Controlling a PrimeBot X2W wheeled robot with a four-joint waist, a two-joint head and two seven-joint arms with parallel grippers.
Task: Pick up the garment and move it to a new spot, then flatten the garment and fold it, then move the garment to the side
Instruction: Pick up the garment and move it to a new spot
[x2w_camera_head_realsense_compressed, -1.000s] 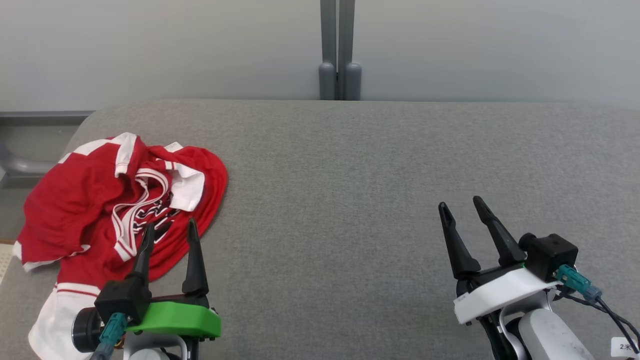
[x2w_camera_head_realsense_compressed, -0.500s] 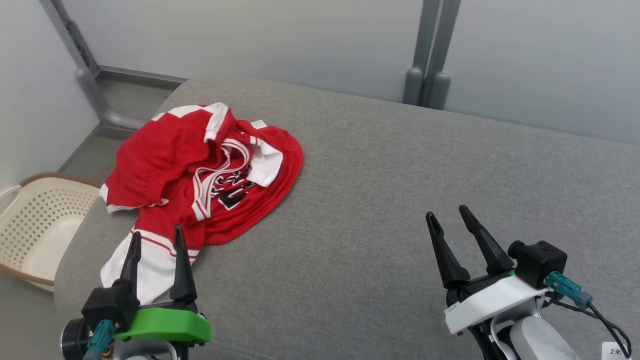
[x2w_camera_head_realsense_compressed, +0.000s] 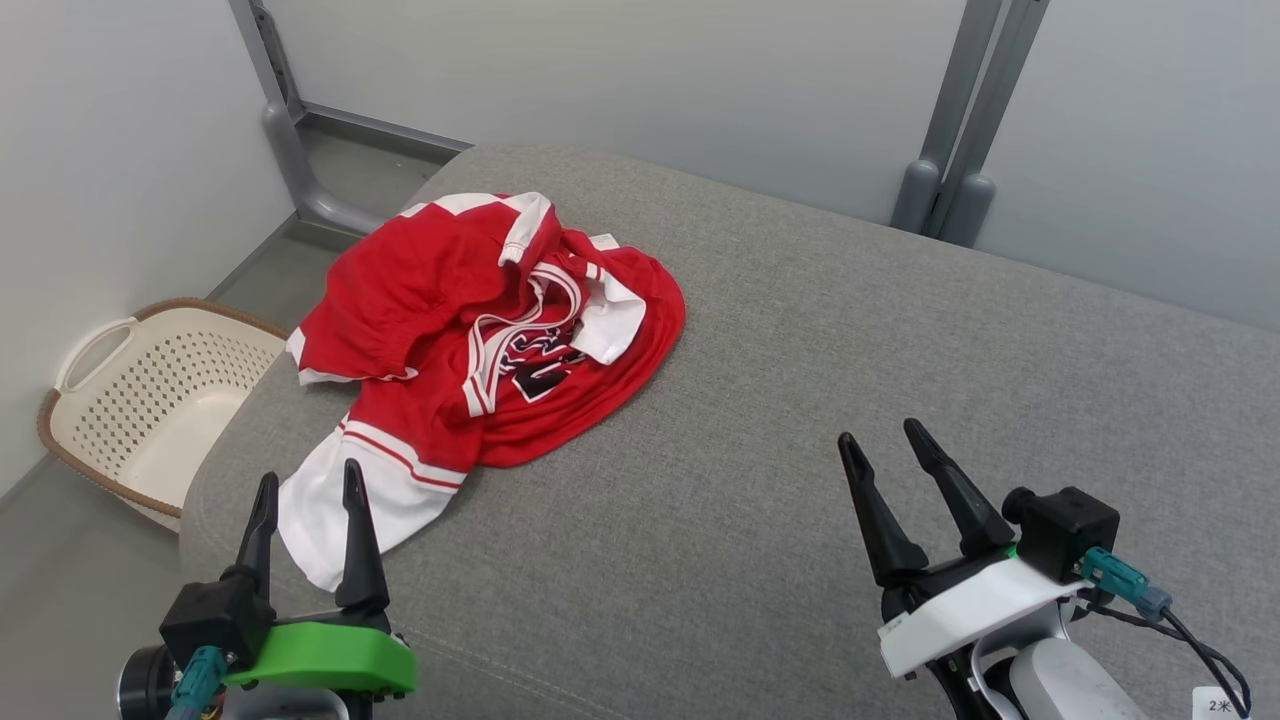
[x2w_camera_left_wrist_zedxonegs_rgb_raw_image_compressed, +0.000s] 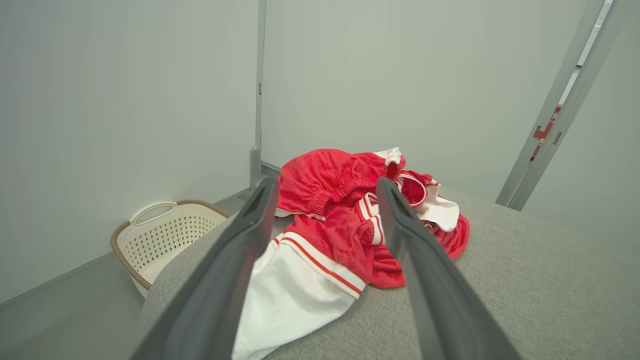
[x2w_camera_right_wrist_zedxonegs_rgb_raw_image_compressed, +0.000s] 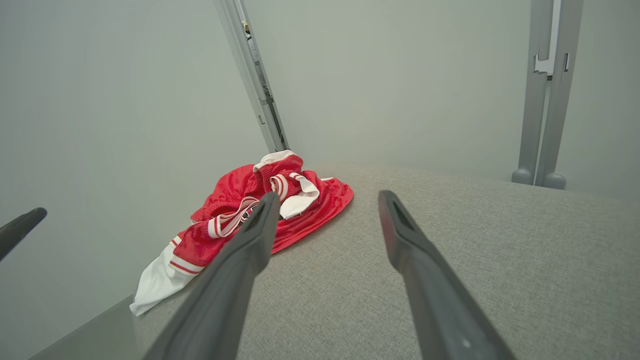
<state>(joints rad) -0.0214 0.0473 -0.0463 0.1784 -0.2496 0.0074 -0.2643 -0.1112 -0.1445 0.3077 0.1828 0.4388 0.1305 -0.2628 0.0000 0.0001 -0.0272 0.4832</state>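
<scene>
One crumpled garment (x2w_camera_head_realsense_compressed: 430, 300), just ahead of left jaws, unheld

The left gripper (x2w_camera_head_realsense_compressed: 309, 472) has two long dark tapered fingers (x2w_camera_head_realsense_compressed: 360, 550) on a bright green plastic mount (x2w_camera_head_realsense_compressed: 320, 655); the right gripper (x2w_camera_head_realsense_compressed: 879, 431) has a white plastic mount (x2w_camera_head_realsense_compressed: 975, 600). Each bears what seems a black camera block (x2w_camera_head_realsense_compressed: 1065, 520) with a teal plug (x2w_camera_head_realsense_compressed: 1120, 580).

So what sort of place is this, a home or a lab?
Most likely a test room staged for laundry folding: bare pale walls with grey metal posts, a grey fabric-covered surface holding a crumpled red and white garment, and a cream laundry basket on the floor beside it.
</scene>
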